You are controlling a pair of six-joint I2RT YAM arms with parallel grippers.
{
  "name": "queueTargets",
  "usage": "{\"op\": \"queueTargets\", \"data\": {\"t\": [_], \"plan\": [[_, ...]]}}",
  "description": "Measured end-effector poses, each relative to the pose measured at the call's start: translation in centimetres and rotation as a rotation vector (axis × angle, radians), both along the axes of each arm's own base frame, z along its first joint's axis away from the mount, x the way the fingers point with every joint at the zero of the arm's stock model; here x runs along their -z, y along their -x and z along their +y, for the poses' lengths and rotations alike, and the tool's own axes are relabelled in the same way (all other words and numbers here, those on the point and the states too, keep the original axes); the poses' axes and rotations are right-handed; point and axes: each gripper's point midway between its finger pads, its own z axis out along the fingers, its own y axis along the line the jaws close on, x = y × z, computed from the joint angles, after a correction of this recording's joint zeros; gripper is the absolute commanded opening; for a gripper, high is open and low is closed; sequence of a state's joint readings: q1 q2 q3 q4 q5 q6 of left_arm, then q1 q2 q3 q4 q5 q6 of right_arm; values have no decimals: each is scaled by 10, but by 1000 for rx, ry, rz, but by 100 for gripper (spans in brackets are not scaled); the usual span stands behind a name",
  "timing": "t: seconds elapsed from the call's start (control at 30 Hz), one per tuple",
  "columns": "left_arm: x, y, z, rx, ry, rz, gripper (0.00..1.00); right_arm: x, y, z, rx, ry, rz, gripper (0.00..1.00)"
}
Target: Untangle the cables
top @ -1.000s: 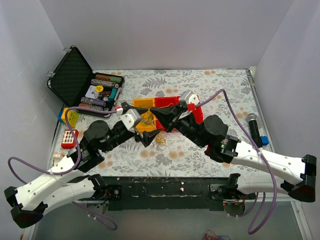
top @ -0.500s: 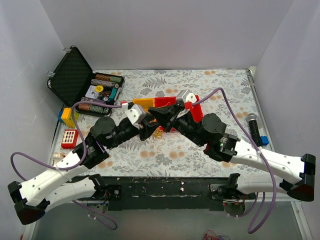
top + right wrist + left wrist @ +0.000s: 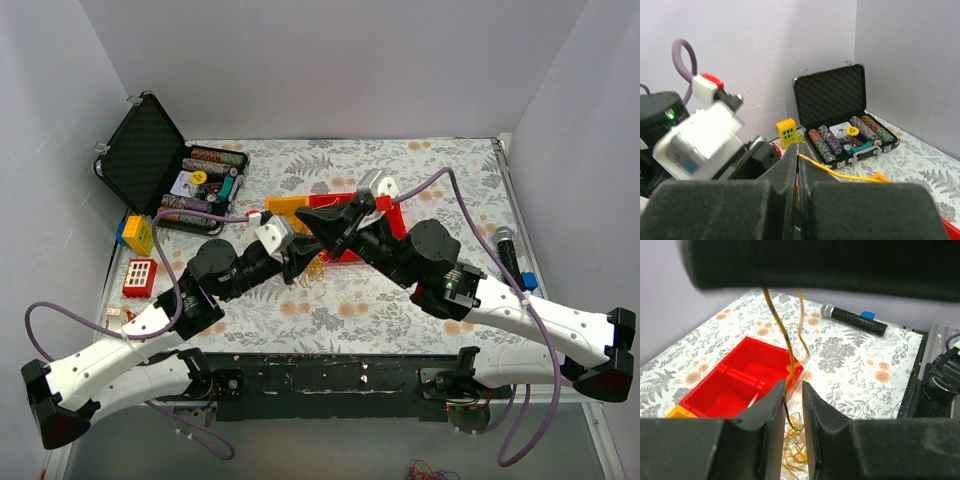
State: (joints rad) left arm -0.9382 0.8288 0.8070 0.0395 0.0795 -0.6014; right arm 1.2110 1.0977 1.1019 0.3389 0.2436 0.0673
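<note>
The cables show as thin yellow strands. One strand (image 3: 781, 330) hangs from my right gripper (image 3: 815, 265) down to a loose yellow heap (image 3: 795, 455) on the flowered table. My right gripper (image 3: 798, 150) is shut on this yellow cable (image 3: 840, 174), which sticks out from between its pressed fingers. My left gripper (image 3: 794, 387) stands just under it, and the strand runs through the narrow gap along the left finger. From above, both grippers, left (image 3: 306, 252) and right (image 3: 312, 218), meet over the table's middle. Purple cables run along both my arms.
A red two-part bin (image 3: 392, 225) and an orange bin (image 3: 285, 207) lie right behind the grippers. An open black case (image 3: 150, 160) of poker chips stands at the back left, with yellow (image 3: 135, 233) and red (image 3: 139, 276) blocks near it. A black microphone (image 3: 508, 255) lies at the right.
My left gripper has stayed under the right gripper, and its jaws have narrowed from wide to a slim gap around the strand. The right gripper rose slightly, lifting the cable.
</note>
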Motion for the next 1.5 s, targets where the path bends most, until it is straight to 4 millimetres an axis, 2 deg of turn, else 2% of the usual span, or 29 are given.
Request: {"op": "queueTargets", "data": {"t": [0.1,0.3,0.47,0.6,0.7,0.83,0.93,1.07,1.17,1.3,1.4,1.47,1.5], "plan": [[10,0,-2,9,-11,4,17,-10,0,1,-2,-11,-11,1],[52,4,-3,34,-83,33,11,-37,1,-5,7,-32,-48,1],[63,5,-3,44,-98,16,10,-42,-1,-5,18,4,-75,1],[75,9,-4,67,-117,17,13,-52,-3,-4,31,21,-108,1],[92,14,-5,97,-148,35,15,-75,-4,-10,51,4,-151,1],[120,25,-4,150,-200,76,17,-127,-1,-28,89,-76,-223,1],[132,32,-4,183,-225,91,17,-162,3,-47,117,-141,-271,1],[143,38,-4,221,-251,84,17,-184,4,-60,149,-179,-305,1],[151,40,-3,233,-274,83,17,-184,1,-63,174,-170,-314,1],[152,40,-1,232,-286,70,27,-178,-8,-65,227,-146,-309,1],[147,40,2,228,-296,62,40,-160,-21,-64,273,-104,-291,1],[135,39,3,220,-293,44,56,-141,-36,-62,305,-60,-271,1],[128,38,4,216,-288,29,60,-130,-46,-63,323,-42,-255,1]]}}
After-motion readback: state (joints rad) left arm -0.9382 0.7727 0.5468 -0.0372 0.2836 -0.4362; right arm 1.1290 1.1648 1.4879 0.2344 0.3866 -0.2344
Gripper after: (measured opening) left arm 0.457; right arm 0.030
